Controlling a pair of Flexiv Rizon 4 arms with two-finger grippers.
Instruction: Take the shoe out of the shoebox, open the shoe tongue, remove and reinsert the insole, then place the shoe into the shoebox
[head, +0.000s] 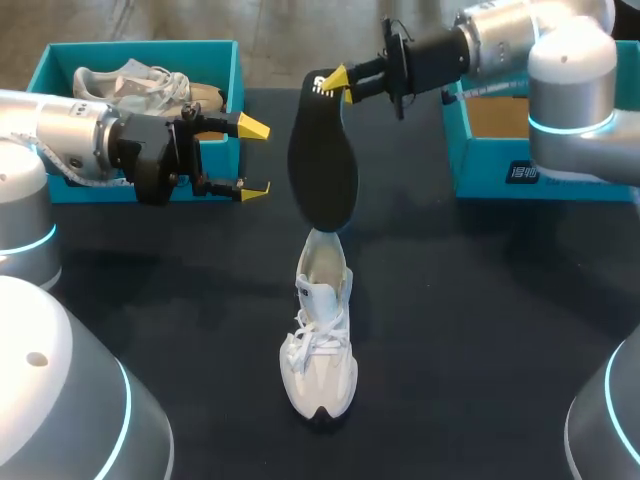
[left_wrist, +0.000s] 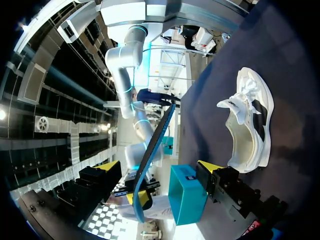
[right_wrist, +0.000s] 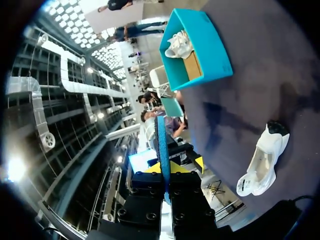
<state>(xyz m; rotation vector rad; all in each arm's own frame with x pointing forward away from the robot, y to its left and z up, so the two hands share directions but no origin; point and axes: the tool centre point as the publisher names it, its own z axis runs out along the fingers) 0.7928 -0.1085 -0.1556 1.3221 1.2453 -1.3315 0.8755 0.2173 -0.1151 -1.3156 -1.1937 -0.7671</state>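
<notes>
1. Pinching the far end of the insole (head: 322, 170) in the right gripper (head: 335, 82), with both yellow fingers clamped on it from two sides, high over the table (head: 480, 330).
2. Sticking out long and black from that grip, roughly level, toward the robot; near tip high in the air, well clear of the shoe (head: 320, 340).
3. Standing on its sole near the middle of the table: white shoe, dark toe tip, laces on top, toe toward the robot, heel hole on the far side.
4. Holding nothing in the left gripper (head: 255, 158): fingers spread wide, off to the left of the insole and not touching it, in front of the left box (head: 140, 47).
5. Looking from the left wrist: insole seen edge-on as a thin blue strip ahead of the spread fingers, shoe off to one side on the dark table.
6. Looking from the right wrist: the same thin blue edge sticking out from between the two yellow tips, shoe down on the table, well apart from the left box.
7. Sitting at the far left of the table: left box, teal, with a second shoe (head: 130, 85) inside.
8. Sitting at the far right: right box (head: 480, 165), teal too, brown inside, partly hidden by the right arm.
</notes>
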